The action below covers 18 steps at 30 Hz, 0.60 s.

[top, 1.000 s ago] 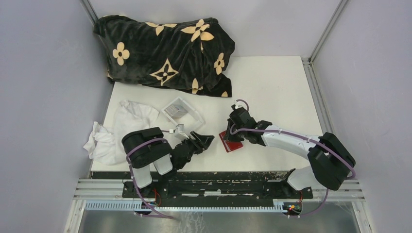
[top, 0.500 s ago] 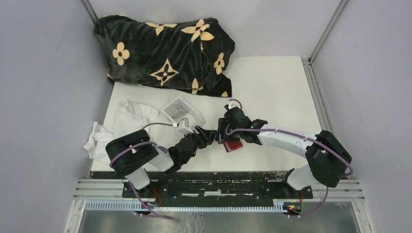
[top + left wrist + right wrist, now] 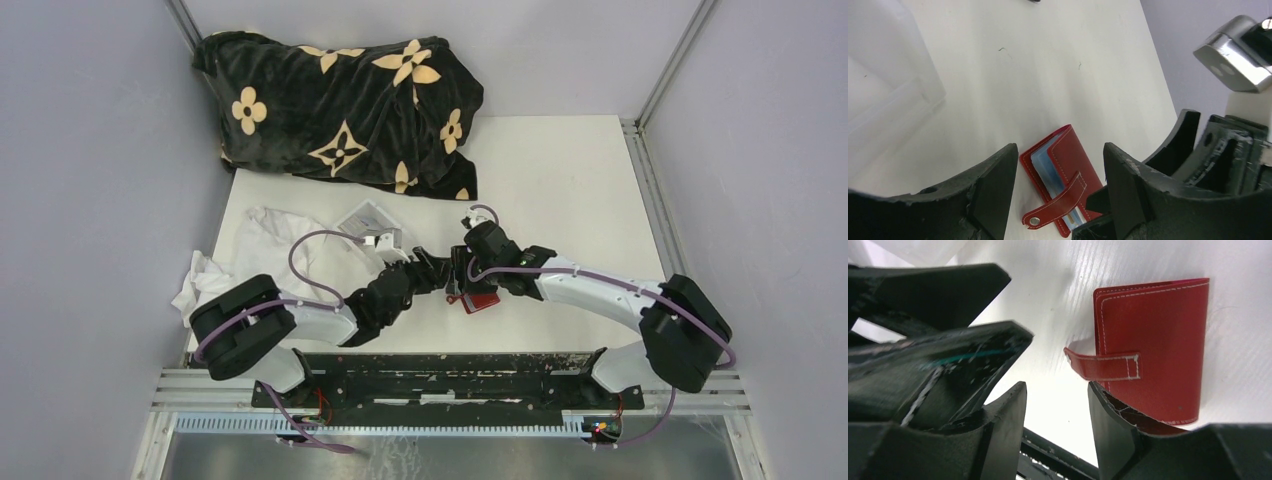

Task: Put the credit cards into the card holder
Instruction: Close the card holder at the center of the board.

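The card holder is a red wallet lying folded on the white table, its snap tab loose and sticking out. Light blue credit cards show edge-on between its covers. My left gripper hovers open just left of the wallet, pointing toward it. My right gripper is open beside the tab with nothing between its fingers, and its right finger overlaps the wallet's near edge. From above, both grippers meet at the wallet.
A clear plastic box stands just behind the left arm, also at the left wrist view's left edge. A crumpled white cloth lies at the left. A black blanket with tan flowers fills the back left. The table's front rail is close.
My right gripper has opened from shut and let the wallet lie. My left arm has reached rightward until its open gripper is just left of the wallet.
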Motion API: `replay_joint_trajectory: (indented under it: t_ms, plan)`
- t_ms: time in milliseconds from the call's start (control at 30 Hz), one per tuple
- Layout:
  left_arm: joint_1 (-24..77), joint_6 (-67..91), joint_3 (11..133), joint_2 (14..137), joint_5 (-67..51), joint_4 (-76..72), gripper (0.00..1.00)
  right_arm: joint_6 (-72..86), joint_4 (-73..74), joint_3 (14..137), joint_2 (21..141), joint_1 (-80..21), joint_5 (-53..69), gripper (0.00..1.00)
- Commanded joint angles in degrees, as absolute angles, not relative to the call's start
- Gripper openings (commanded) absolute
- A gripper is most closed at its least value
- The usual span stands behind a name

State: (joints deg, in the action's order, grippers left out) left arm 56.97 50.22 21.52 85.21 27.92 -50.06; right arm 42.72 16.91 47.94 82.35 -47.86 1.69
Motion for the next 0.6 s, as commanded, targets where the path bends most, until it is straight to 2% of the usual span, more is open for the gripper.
replay_joint_trajectory:
  t_ms: [0, 300, 567]
  plan:
    - [57.16, 43.35, 26.4, 85.05, 24.58, -48.21, 0.7, 40.07, 18.74, 49.59, 75.06, -48.09, 0.32, 0.55]
    - [57.14, 39.74, 34.0, 89.11, 15.74, -44.23, 0.66, 40.54, 25.45, 46.89, 65.3, -45.83, -10.72, 0.56]
    - [57.09, 38.85, 38.42, 94.68, 9.22, -41.87, 0.6, 43.01, 18.46, 38.9, 64.56, -36.25, -6.33, 0.57]
